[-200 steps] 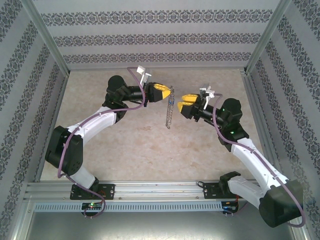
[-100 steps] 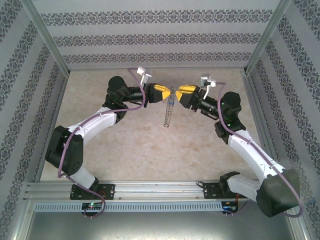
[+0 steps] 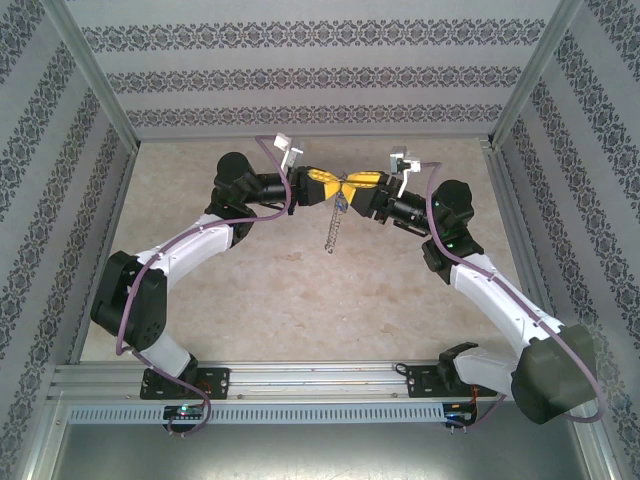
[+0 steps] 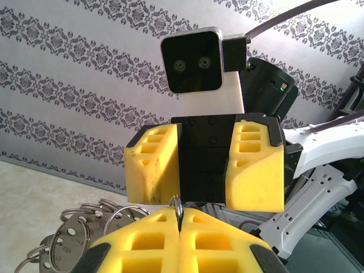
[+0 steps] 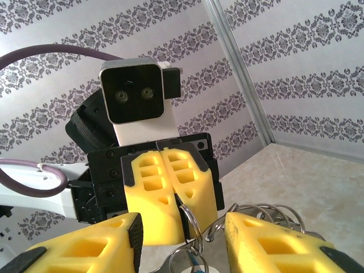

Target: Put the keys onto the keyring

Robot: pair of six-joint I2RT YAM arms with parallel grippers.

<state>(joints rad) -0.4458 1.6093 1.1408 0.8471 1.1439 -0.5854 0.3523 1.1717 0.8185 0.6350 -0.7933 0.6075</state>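
My left gripper point(image 3: 335, 187) is shut on the thin silvery keyring point(image 3: 342, 193), held in the air above the table's far middle. A fine chain point(image 3: 333, 228) hangs down from the ring. In the left wrist view the ring point(image 4: 178, 203) stands up out of my closed yellow fingers point(image 4: 148, 242), with several more rings point(image 4: 79, 227) bunched to the left. My right gripper point(image 3: 352, 185) faces the left one, tip to tip, and is open. In the right wrist view its fingers point(image 5: 267, 244) flank the ring point(image 5: 192, 219). A bit of blue, perhaps the key point(image 5: 194, 262), hangs below the ring.
The beige table point(image 3: 300, 290) is walled by patterned panels point(image 3: 300, 80) at the back and on both sides. Metal posts point(image 3: 95, 80) stand at the corners. An aluminium rail point(image 3: 320, 378) runs along the near edge, by the arm bases.
My right gripper has moved left and up to meet the left gripper, and its jaws have narrowed a little. The chain has swung slightly. The left arm has held still.
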